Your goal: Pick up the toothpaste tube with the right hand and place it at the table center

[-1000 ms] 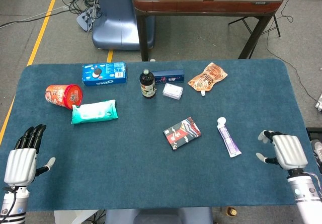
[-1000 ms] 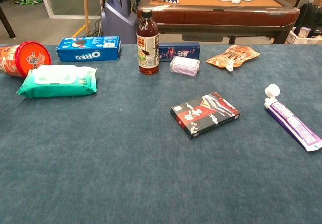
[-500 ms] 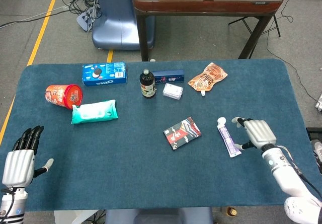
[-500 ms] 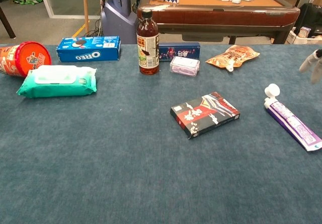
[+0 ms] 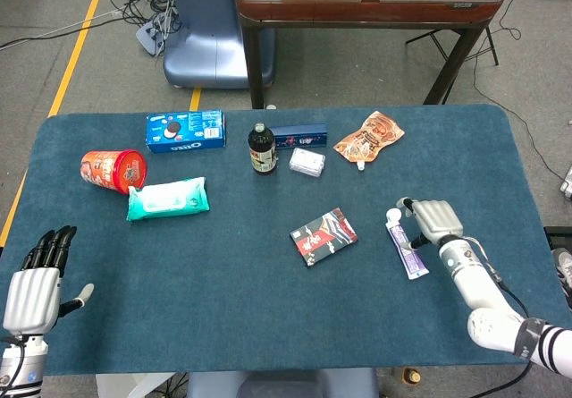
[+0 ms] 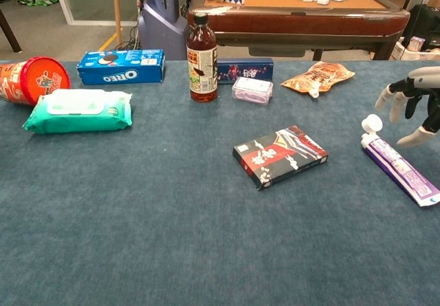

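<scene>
I hold my right hand (image 5: 433, 220) with fingers (image 6: 397, 104) spread and empty just above the toothpaste tube (image 5: 407, 246), which lies flat near the bench's (image 5: 268, 317) right edge, so I can close on it.

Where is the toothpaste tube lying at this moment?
In the head view the toothpaste tube lies flat toward the table's right side, between the patterned card box and the right hand hovering beside it.

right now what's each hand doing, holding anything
Left hand: open, holding nothing, at the table's near left edge.
Right hand: open, fingers spread above the toothpaste tube, not gripping it.
</scene>
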Motion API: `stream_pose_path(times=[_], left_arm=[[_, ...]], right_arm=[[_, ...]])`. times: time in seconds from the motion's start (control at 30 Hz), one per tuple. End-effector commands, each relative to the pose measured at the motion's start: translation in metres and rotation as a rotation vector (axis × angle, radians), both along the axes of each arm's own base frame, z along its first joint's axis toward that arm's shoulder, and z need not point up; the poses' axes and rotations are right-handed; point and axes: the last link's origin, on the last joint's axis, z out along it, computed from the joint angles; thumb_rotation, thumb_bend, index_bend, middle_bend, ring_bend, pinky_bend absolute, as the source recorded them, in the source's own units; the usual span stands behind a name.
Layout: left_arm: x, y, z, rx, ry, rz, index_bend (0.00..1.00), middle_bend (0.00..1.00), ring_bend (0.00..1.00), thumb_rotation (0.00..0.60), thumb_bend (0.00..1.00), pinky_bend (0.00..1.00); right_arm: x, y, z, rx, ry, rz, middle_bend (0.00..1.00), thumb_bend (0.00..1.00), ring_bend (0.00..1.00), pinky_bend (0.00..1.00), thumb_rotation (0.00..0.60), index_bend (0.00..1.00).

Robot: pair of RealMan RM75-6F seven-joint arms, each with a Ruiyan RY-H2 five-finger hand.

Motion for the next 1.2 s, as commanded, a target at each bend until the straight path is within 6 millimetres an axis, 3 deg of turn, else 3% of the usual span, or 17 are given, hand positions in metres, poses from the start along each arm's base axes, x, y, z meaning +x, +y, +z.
stream_pose_path(times=[0.03, 0.33, 0.8, 0.97, 1.2], left_arm=[[0.0, 0.0, 0.0, 0.001, -0.001, 0.0, 0.0, 0.08, 0.07, 0.6, 0.17, 0.16], [0.0, 0.001, 0.0, 0.0, -0.001, -0.002, 0.0, 0.08, 0.07, 0.6, 0.17, 0.16], [-0.003, -0.001, 0.001, 0.008, -0.002, 0.005, 0.0, 0.08, 0.07, 0.6, 0.17, 0.16], [-0.005, -0.002, 0.003, 0.014, -0.005, 0.009, 0.0, 0.08, 0.07, 0.6, 0.17, 0.16], [-0.006, -0.004, 0.003, 0.013, -0.009, 0.007, 0.0, 0.08, 0.07, 0.6, 0.17, 0.16]], right_arm=[[0.003, -0.006, -0.009, 0.008, 0.007, 0.009, 0.34, 0.21, 0.3, 0.43, 0.568, 0.22], [0.02, -0.006, -0.025, 0.039, -0.009, 0.077, 0.33, 0.21, 0.3, 0.43, 0.567, 0.22], [0.052, 0.024, -0.035, 0.129, -0.045, 0.231, 0.33, 0.21, 0.3, 0.43, 0.567, 0.22], [0.052, 0.036, -0.027, 0.133, -0.065, 0.235, 0.33, 0.21, 0.3, 0.43, 0.568, 0.22], [0.036, 0.035, -0.011, 0.074, -0.012, 0.22, 0.33, 0.21, 0.3, 0.43, 0.567, 0.22]])
